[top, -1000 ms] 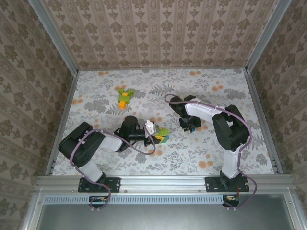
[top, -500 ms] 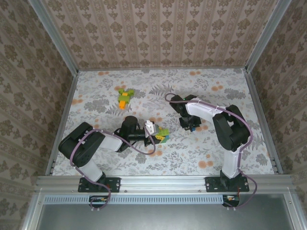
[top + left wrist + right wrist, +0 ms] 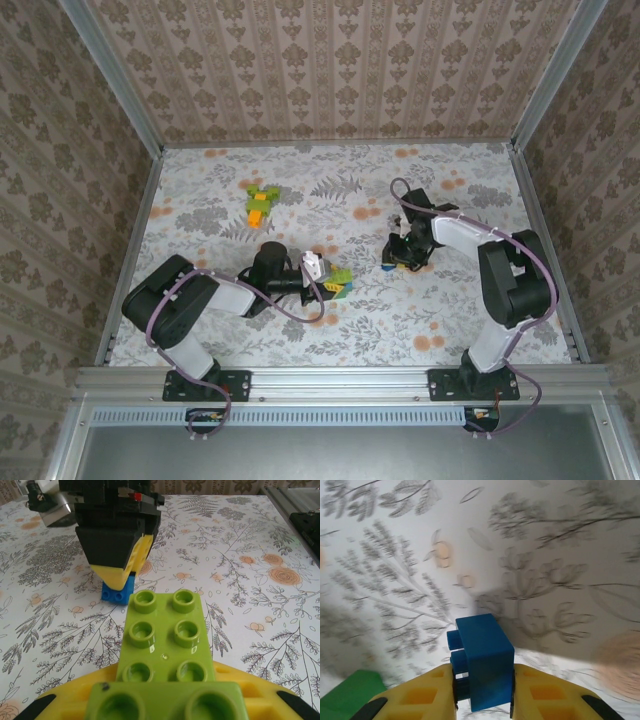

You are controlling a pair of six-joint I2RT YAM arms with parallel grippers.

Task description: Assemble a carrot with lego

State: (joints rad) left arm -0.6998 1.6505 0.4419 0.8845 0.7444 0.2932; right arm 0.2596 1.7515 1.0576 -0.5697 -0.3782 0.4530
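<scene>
Black-and-white arms, purple cables, yellow-fingered end effectors.

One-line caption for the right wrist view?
Right claw around a blue lego brick, floral tabletop beyond, green brick at lower left.

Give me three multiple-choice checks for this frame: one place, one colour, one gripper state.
1. The brick cluster lies: A) on the far left part of the table; B) at the right wall; C) between the arm bases.
2. The brick in the right gripper is: A) orange; B) blue; C) black.
3. The left gripper is: A) open; B) shut, empty; C) shut on a light green brick.
Key: A, the top view shows it there; B, blue shows between the yellow fingers; C, the brick sits clamped.
</scene>
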